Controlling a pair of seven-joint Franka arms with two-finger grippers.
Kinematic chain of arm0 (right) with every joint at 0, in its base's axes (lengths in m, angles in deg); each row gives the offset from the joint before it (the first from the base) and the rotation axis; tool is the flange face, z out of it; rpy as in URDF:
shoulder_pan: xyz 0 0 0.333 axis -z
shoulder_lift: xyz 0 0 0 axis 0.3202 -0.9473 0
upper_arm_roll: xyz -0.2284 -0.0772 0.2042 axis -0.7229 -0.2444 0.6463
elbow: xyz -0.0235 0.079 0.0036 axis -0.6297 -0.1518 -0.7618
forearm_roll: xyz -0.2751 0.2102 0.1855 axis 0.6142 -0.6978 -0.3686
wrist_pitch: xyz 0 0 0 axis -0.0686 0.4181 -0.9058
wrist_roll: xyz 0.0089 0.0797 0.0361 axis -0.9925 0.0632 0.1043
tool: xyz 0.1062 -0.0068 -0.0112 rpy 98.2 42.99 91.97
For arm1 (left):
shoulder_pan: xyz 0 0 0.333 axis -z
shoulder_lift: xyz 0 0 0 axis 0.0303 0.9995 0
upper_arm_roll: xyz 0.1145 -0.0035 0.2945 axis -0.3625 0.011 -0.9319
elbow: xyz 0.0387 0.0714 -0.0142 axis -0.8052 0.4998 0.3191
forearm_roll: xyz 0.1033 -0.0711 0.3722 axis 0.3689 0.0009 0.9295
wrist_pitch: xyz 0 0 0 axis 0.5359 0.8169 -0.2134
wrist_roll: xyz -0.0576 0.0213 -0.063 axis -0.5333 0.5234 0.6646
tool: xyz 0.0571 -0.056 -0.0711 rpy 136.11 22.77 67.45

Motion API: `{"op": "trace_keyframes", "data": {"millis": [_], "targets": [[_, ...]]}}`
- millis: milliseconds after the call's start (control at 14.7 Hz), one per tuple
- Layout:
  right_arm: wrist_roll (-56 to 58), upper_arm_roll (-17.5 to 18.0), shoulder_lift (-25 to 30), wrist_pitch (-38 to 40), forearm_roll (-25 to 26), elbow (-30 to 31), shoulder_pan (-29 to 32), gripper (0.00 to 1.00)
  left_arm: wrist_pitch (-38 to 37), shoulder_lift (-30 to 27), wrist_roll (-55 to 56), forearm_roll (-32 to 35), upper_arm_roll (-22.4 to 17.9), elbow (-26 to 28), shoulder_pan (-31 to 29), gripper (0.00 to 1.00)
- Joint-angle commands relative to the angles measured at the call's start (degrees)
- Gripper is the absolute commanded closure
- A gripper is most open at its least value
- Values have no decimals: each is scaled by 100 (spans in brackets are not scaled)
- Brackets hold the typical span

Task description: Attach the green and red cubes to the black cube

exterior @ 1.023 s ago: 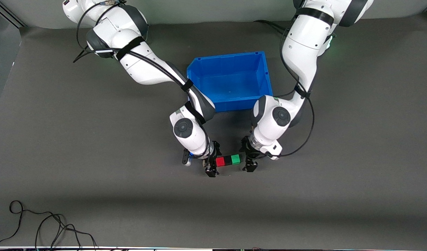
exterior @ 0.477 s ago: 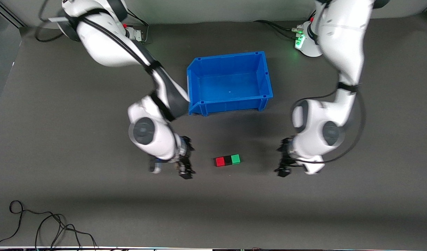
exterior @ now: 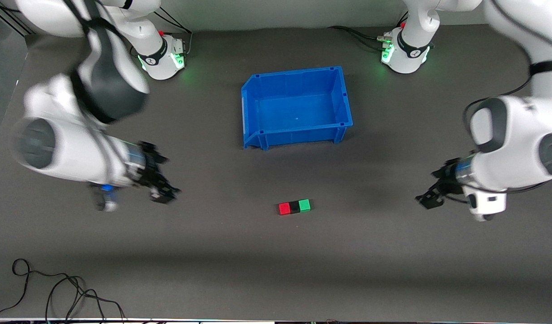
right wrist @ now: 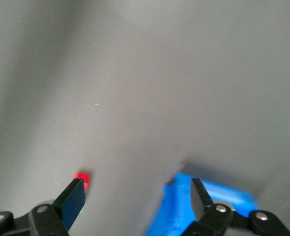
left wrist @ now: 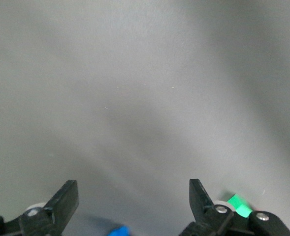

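Note:
Three cubes lie in one touching row on the dark mat: the red cube point(exterior: 284, 208), the black cube point(exterior: 294, 207) in the middle and the green cube point(exterior: 305, 205). My right gripper point(exterior: 165, 193) hangs open and holds nothing, over bare mat toward the right arm's end of the table. My left gripper point(exterior: 428, 200) is open too, also holding nothing, over bare mat toward the left arm's end. The right wrist view catches the red cube point(right wrist: 82, 177) past one finger of the right gripper point(right wrist: 135, 192). The left wrist view shows the green cube point(left wrist: 238, 205) beside the left gripper point(left wrist: 133, 192).
A blue bin point(exterior: 298, 133) stands farther from the front camera than the cube row, with nothing in it. A blur of the blue bin shows in the right wrist view point(right wrist: 177, 206) and the left wrist view point(left wrist: 117, 231). A black cable point(exterior: 55, 288) lies near the front edge.
Both grippers have drawn away from the two ends of the cube row, each toward its own arm's end of the table and upward. The cube row has stayed in place.

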Motion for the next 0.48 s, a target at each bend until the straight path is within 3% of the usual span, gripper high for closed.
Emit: {"op": "trace_keyframes", "data": {"millis": [0,273,409], "targets": [[2005,-205,779,357,-58,706,460,16,-269,-470,-1313,329,59,72,-133,0],[4932,-1161,1281,631,-32,892,558,10,-339,-988,-3255,646,59,80,-283,0],[6077,-1575,1396,623,-14,874,549,2,-795,-1235,-3882,630,76,37,-571,0]]}}
